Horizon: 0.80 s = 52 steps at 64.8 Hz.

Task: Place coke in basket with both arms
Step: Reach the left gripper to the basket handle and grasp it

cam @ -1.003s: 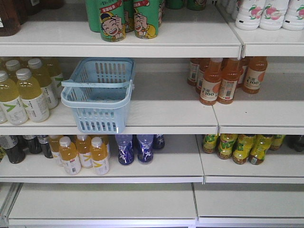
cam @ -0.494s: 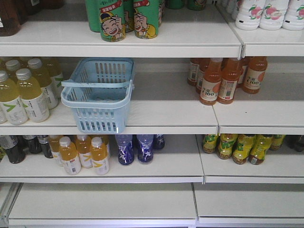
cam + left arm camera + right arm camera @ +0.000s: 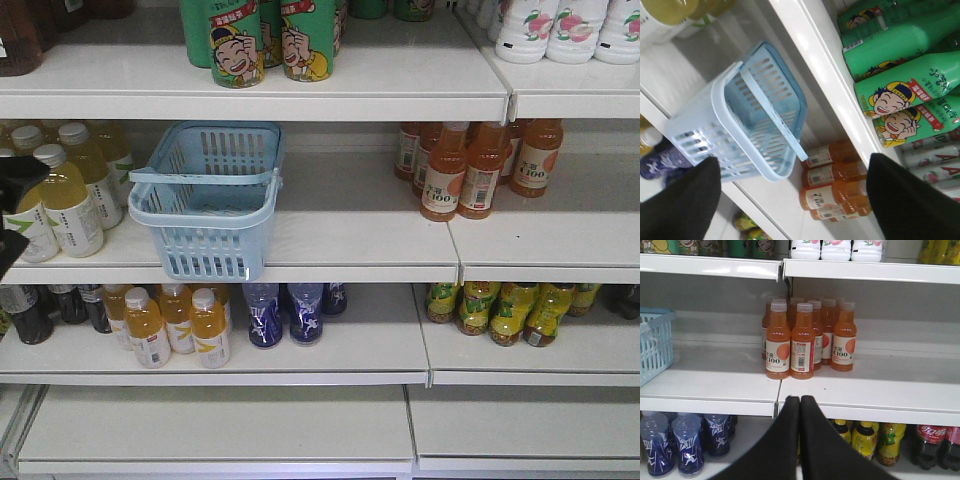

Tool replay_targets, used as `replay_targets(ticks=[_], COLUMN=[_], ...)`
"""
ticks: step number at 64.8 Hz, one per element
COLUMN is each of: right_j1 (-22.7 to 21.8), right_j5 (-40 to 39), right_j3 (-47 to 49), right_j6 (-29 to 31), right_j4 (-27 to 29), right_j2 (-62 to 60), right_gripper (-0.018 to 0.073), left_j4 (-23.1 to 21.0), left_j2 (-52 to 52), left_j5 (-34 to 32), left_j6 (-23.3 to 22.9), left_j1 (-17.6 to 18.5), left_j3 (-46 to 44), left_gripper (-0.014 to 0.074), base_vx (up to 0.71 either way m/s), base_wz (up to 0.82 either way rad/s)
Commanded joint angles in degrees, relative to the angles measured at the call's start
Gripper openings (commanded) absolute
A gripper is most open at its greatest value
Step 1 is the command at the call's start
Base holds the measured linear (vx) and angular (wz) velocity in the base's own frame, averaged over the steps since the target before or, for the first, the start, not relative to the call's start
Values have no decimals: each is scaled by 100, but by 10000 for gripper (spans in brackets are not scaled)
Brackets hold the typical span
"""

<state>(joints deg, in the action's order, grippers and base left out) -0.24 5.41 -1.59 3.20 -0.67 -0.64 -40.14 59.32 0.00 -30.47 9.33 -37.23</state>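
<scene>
Left pincer [image 3: 792, 159] is spread wide and holds nothing, with the basket [image 3: 700, 130] in view beyond its gap. Right pincer [image 3: 800, 399] is pressed closed and empty, off to the right of the basket and facing the orange bottles [image 3: 805, 340]. The basket stands upright at the front edge of the middle shelf [image 3: 350, 240], with yellow bottles [image 3: 65, 195] just left of it and green bottles [image 3: 260, 40] on the shelf above it.
</scene>
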Motion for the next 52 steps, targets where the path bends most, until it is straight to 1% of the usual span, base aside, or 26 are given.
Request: replay_targets(ticks=[1, 12, 18, 30, 52], right_j1=[-21, -21, -21, -21, -21], right_j5=[-440, -440, -440, -440, -440], right_j3=[-46, -46, -46, -46, -46], right_j6=[12, 12, 12, 12, 12], right_j4=[-38, -38, -38, -38, -38], right_j2=[-73, -73, -73, -73, -73], right_gripper=[-10, -10, -10, -10, -10], left_j4=[-760, -1732, -2001, -2018, -2018], left_j2=[329, 1118, 1583, 2392, 3534], left_j5=[-369, -326, -214, 227, 231], left_j6=[-244, -247, -247, -242, -242], left_j1=[187, 363, 387, 387, 387], left_j3=[-369, -742, -1058, -1770, -2951], left_gripper=[575, 575, 575, 575, 575], base_vx=[0, 0, 0, 0, 0], base_wz=[0, 0, 0, 0, 0])
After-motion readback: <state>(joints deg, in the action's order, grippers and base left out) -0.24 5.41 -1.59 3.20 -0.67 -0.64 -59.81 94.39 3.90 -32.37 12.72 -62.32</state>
